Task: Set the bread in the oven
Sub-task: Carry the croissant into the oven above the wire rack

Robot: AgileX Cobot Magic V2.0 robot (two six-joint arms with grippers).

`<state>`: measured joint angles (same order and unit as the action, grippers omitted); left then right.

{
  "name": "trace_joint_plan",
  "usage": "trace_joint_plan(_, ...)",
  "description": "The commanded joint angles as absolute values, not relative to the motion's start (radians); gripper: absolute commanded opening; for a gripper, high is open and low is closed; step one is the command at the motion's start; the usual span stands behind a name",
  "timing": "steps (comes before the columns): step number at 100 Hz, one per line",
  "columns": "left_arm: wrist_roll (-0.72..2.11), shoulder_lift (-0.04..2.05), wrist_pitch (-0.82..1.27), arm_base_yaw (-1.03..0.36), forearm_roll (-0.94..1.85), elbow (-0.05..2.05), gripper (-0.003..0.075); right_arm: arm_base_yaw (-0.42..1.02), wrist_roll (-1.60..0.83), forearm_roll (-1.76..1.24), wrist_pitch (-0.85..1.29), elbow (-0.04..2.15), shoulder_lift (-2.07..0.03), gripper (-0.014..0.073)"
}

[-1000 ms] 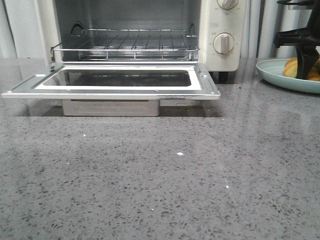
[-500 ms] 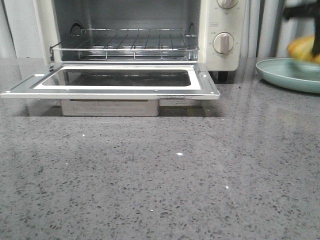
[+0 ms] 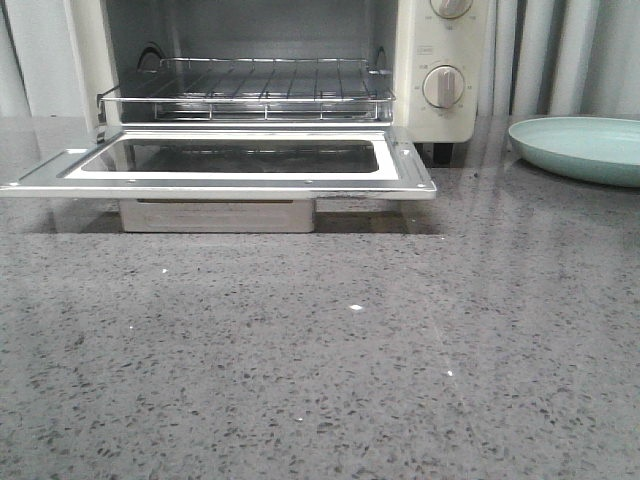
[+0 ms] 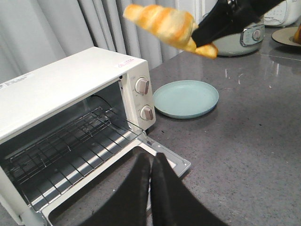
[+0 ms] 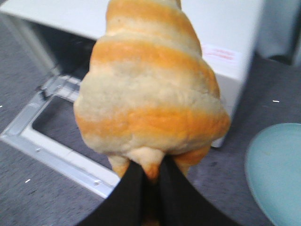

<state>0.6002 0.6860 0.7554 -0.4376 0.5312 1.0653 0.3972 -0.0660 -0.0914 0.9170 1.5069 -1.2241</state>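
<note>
1. Stood at the back of the grey speckled countertop (image 3: 330, 370): the oven (image 4: 70, 84), cream-white, with its glass door (image 3: 235, 158) folded down flat toward the front and two round knobs (image 3: 444, 86) stacked on the panel to the robot's right of the opening.
2. Sat level inside the open cavity: a wire rack (image 3: 250, 82), bare of any load, with nothing lying on the lowered door either.
3. Rested just to the right of the oven, apart from it, on the counter: a pale teal plate (image 3: 585, 147), shallow and holding nothing.
4. Hung behind oven and plate: light grey curtains (image 4: 56, 26); stood farther off along the counter in the left wrist view: a pale round appliance (image 4: 244, 40) and a tan dish (image 4: 287, 35) with something orange at its edge, too cropped to name.
5. Was held in the air well above the plate and the counter, higher than the oven's top: the bread (image 4: 164, 24), golden-orange with pale stripes, clamped at one tapered end by the right gripper (image 5: 150, 172), black fingers closed on it.
6. Hovered over the counter in front of the open door: the left gripper (image 4: 151, 162), fingers (image 4: 136, 188) pressed together and carrying nothing.
7. Lay between bread and oven mouth: only open air over the lowered door.
</note>
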Motion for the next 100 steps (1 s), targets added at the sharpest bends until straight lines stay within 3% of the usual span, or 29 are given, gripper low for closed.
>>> trace_joint_plan(1,0.592,0.688,0.663,-0.437,0.554,1.093,-0.0022,0.493,-0.083,-0.079,0.857,1.537,-1.254,-0.006)
trace_joint_plan(27,0.592,0.688,0.663,-0.437,0.556,1.093,-0.0022,0.552,-0.115,-0.053,0.869,1.586,-1.486,-0.006)
trace_joint_plan(58,0.592,0.688,0.663,-0.437,0.557,1.093,-0.0022,0.552,-0.121,0.01,0.912,1.823,-1.747,-0.006)
trace_joint_plan(100,0.592,0.688,0.671,-0.437,0.557,1.093,-0.0022,0.552,-0.121,0.282,0.788,1.934,-1.898,-0.006)
